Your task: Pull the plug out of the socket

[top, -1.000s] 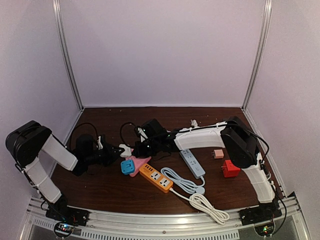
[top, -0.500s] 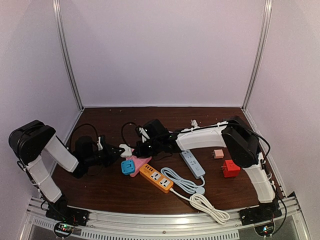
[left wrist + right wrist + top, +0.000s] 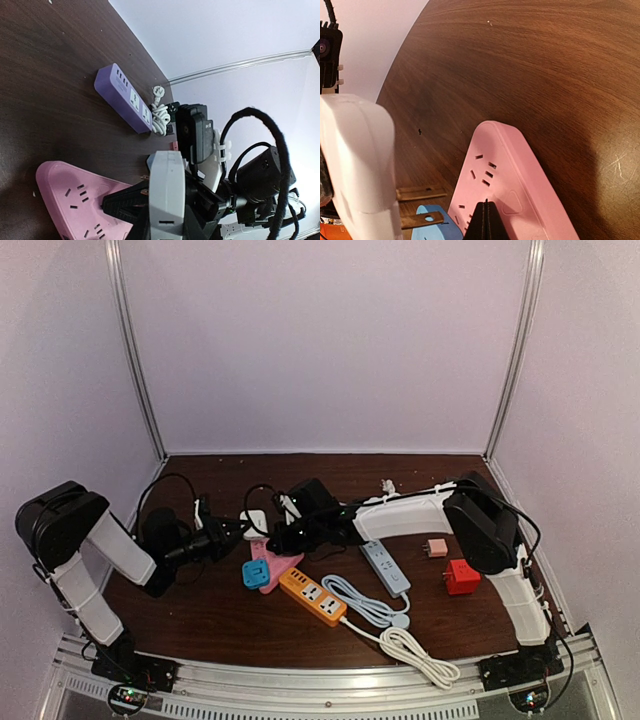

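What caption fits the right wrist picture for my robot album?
White plug, prongs bare, clear of the pink socket strip under the shut right hand.

A lab robot booth: white walls point(image 3: 320, 340), metal posts point(image 3: 137, 350), brown tabletop point(image 3: 200, 612).

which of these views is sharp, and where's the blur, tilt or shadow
Top external: evenly lit and sharp, though the side posts lean outward from the wide lens. Left wrist: the scene sits tilted; the white plug close to the lens looks soft, the purple power strip behind it crisper. Right wrist: that plug is blurred at the left edge, and a dark shadow lies on the table right of the pink power strip.
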`<state>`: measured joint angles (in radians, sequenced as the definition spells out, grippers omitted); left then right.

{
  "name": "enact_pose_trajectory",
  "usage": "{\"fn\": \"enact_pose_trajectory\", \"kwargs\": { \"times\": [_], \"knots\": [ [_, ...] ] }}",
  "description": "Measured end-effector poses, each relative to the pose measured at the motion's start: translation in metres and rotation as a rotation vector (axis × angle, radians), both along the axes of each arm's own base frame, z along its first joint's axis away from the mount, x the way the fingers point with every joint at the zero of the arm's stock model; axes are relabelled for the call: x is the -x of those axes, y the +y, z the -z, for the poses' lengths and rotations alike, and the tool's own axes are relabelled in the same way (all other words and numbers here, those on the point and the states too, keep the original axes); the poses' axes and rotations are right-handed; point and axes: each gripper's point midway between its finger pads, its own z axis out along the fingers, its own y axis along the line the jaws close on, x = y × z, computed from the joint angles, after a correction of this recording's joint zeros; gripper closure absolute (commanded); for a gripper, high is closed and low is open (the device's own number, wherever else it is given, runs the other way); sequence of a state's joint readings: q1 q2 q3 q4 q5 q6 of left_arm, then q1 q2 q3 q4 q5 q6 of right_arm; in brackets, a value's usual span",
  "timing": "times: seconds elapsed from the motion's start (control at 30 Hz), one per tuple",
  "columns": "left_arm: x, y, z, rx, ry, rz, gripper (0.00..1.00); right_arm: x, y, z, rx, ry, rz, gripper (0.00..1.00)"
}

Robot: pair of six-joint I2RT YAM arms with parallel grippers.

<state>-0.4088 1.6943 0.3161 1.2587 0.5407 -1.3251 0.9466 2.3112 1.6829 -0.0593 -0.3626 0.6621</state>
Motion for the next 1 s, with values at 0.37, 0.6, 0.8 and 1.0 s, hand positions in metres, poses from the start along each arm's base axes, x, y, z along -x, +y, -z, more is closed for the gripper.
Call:
{"fn": "enact_pose_trajectory", "kwargs": {
  "times": [0.37,0.6,0.8,1.0],
  "knots": [
    [-0.002,0.011,0.007,-0.161,0.037,-0.048,1.00,-0.001,-0.005,-0.006,0.016,0.002,0.000,1.00],
    [-0.041,0.039,-0.031,-0.514,0.029,-0.190,1.00,-0.003,-0.011,-0.009,0.062,0.005,-0.006,1.00],
    [-0.047,0.086,-0.002,-0.887,0.190,-0.286,1.00,-0.003,-0.022,-0.012,0.122,-0.003,0.003,1.00],
    [-0.039,0.129,0.037,-1.216,0.364,-0.299,1.00,-0.002,-0.031,-0.014,0.156,-0.003,0.002,1.00]
  ]
}}
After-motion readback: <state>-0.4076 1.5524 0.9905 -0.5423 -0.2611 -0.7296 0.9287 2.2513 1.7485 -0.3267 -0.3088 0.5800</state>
